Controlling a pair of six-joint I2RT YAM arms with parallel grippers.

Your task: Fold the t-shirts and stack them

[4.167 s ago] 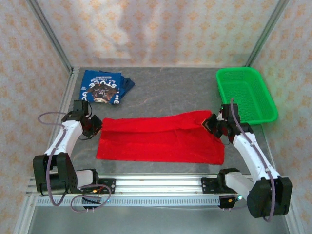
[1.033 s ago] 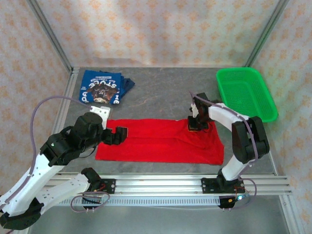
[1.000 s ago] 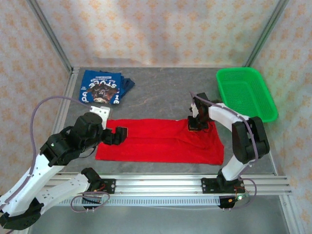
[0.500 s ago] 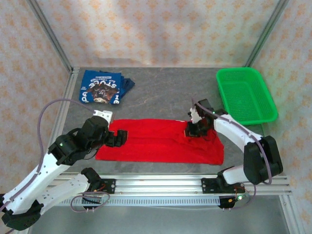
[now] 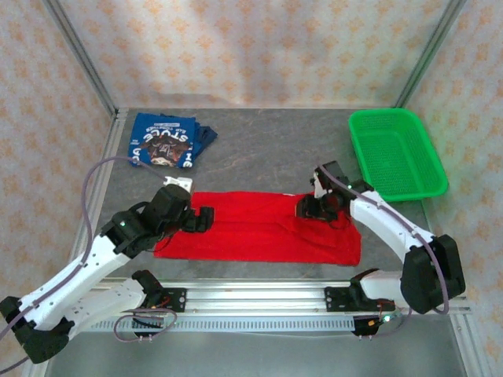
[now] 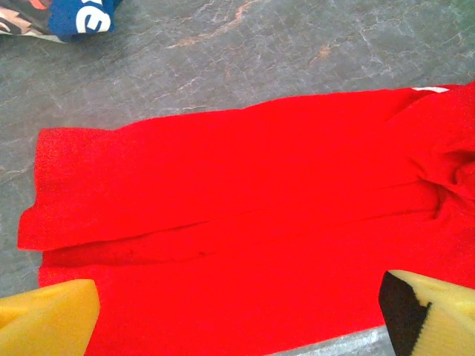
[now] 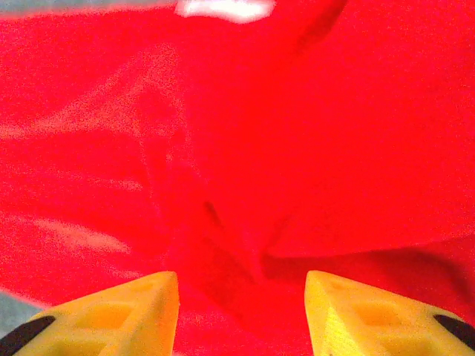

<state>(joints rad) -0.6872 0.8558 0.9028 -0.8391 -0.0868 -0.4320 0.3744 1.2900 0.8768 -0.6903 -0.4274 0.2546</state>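
R fingers let go of red tee, L fingers wide apart; blue tee text illegible.

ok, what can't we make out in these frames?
- Red t-shirt, any print: top view, folded out of sight.
- Blue t-shirt lettering: top view, too small; left wrist view, cut by the top edge.
- Right pincer touching cloth or not: right wrist view, blurred close-up, fingers cut by the bottom edge.

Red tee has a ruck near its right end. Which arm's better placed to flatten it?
Right, likely. Right fingers sit open astride the ruck on the red tee; left fingers hover wide open at the tee's opposite end.
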